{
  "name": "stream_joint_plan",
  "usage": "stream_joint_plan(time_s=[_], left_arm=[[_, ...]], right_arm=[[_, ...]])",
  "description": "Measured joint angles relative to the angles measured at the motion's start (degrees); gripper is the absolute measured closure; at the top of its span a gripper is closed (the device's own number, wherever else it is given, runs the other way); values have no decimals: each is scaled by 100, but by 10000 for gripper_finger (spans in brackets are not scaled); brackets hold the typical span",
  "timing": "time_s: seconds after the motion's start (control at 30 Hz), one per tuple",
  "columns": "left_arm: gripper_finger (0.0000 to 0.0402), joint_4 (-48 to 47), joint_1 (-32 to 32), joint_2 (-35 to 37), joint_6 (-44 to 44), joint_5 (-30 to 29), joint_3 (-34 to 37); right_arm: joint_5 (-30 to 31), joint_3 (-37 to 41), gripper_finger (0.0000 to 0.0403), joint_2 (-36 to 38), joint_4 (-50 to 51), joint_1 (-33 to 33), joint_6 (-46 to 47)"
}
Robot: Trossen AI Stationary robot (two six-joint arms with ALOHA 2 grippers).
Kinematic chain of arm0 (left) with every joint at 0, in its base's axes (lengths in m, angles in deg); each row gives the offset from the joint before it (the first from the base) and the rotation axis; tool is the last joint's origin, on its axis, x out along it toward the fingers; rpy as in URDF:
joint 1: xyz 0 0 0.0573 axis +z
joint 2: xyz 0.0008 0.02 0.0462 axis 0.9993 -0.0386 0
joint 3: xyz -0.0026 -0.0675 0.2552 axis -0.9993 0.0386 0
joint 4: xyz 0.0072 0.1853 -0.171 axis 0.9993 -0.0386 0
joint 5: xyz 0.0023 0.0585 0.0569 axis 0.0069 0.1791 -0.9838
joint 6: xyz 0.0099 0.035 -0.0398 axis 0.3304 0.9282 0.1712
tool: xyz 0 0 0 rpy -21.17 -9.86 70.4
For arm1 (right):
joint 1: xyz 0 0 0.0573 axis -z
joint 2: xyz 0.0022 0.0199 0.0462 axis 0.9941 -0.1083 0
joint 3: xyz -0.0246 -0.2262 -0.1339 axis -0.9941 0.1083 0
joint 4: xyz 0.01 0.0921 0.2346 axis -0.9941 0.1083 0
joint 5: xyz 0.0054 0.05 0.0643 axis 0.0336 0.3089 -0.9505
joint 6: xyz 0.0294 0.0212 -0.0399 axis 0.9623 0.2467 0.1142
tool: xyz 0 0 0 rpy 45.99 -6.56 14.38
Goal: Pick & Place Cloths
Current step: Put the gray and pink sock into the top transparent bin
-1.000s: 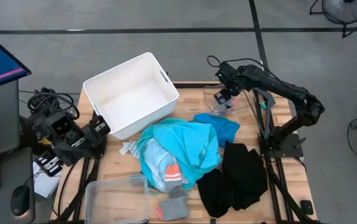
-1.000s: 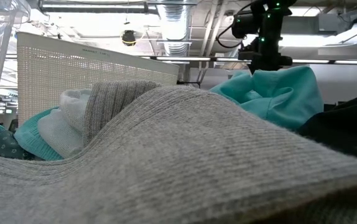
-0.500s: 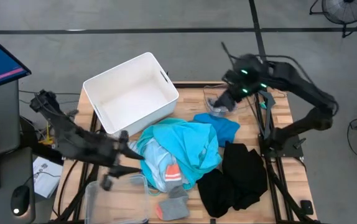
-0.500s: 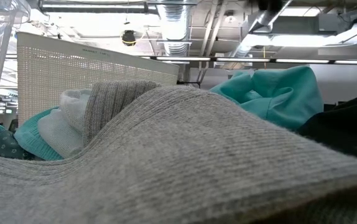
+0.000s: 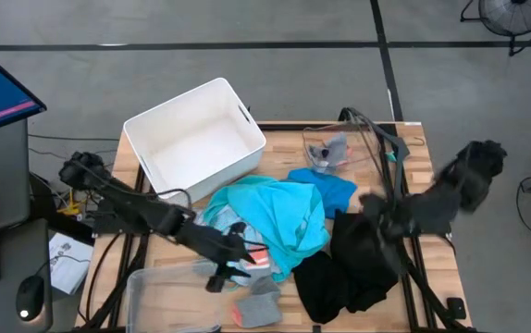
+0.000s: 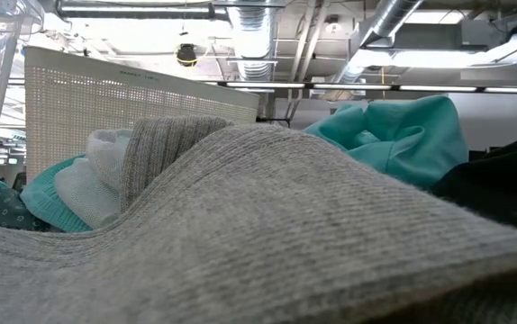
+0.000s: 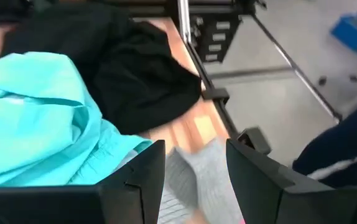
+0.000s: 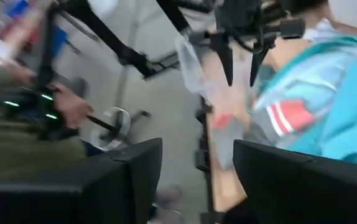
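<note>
The cloths lie heaped in mid-table: a turquoise shirt (image 5: 279,217), a blue cloth (image 5: 326,185), black clothes (image 5: 353,264), an orange-striped piece (image 5: 258,257) and a grey sock (image 5: 261,301) by the near edge. My left gripper (image 5: 231,265) hangs open over the heap's near left side. In its wrist view, the gripper (image 7: 194,155) shows nothing between its fingers, with the grey sock (image 7: 197,183) beyond them. My right gripper (image 5: 376,211) is open above the black clothes, blurred, and its wrist view (image 8: 197,155) shows it holds nothing. The grey sock (image 6: 258,225) fills the low view.
A white bin (image 5: 196,139) stands at the far left. One clear tub (image 5: 159,291) sits at the near left. Another (image 5: 363,153) at the far right holds a grey cloth (image 5: 328,151). A person stands beyond the table in the right wrist view (image 8: 17,124).
My left arm has swung out from the table's left edge toward the middle and come down over the heap's near left side. My right gripper has left the far-right clear tub, where a grey cloth stays, and has swept toward the table's right and near side, rising over the black clothes.
</note>
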Motion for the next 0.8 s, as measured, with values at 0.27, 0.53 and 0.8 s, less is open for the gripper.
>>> stream_joint_plan(time_s=[0.27,0.53,0.8], left_arm=[[230,18,206,-677,663,388,-1],[202,44,198,-1103,1121,144,-3],[201,292,168,-1551,990,55,-3]], right_arm=[[594,10,189,-1116,276,-602,314],[577,10,166,-1659,271,-634,580],[606,6,167,-1597,-143,-791,1279]])
